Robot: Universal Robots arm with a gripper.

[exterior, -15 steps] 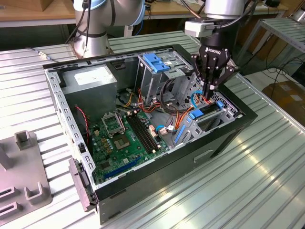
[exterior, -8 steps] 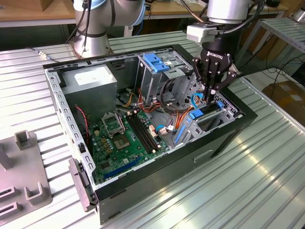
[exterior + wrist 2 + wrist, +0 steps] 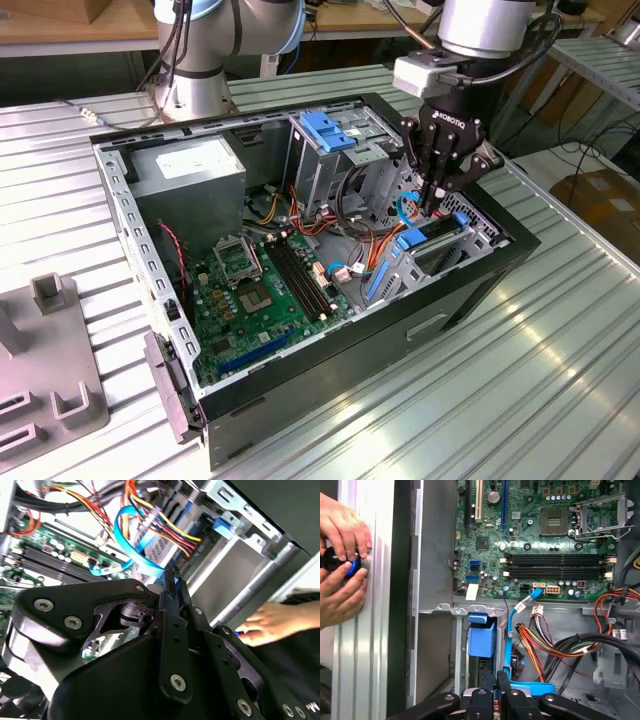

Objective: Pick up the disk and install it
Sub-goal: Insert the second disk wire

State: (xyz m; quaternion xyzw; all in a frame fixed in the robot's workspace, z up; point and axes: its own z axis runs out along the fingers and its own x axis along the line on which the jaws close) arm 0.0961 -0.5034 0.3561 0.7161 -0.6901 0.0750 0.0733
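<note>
Ribbed metal table (image 3: 560,330) holds one open computer case (image 3: 470,290); one gripper (image 3: 437,205) closed above one disk (image 3: 432,240).

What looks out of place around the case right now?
A person's hands sit on the table beside the computer case, gripping a small black-and-blue object, while the gripper is down inside the case.

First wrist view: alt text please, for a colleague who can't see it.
The pincer, fingers together, sits low inside the open computer case over the blue-railed disk. The green motherboard lies beyond; a person's hands hold a small black-and-blue object outside the case.
</note>
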